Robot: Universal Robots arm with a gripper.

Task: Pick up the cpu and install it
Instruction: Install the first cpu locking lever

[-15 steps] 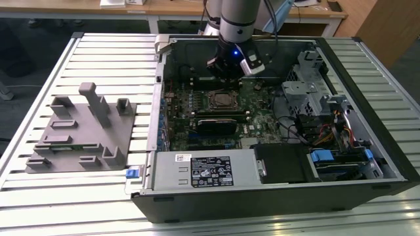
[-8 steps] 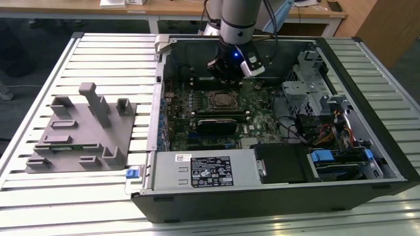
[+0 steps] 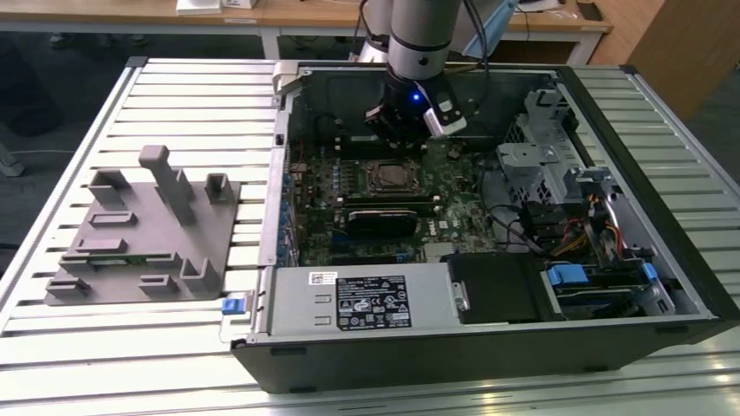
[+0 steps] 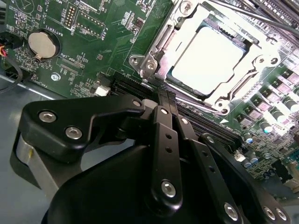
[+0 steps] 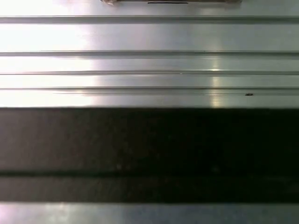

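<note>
Item: cpu [image 4: 208,58] — seated in the motherboard socket [image 4: 154,56], its silver top exposed, placed for installation. Claw [image 4: 164,100] — fingers drawn together, holding nothing, hovering just beside the socket inside the open computer case [image 3: 647,139] on the desk [image 3: 173,87].

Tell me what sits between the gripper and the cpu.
In the second wrist view, a black slot connector on the green motherboard and the socket's metal frame lie between the gripper and the cpu.

cpu [image 4: 208,58] – silver-white | motherboard [image 4: 100,42] – green | tray [image 3: 139,234] – grey
</note>
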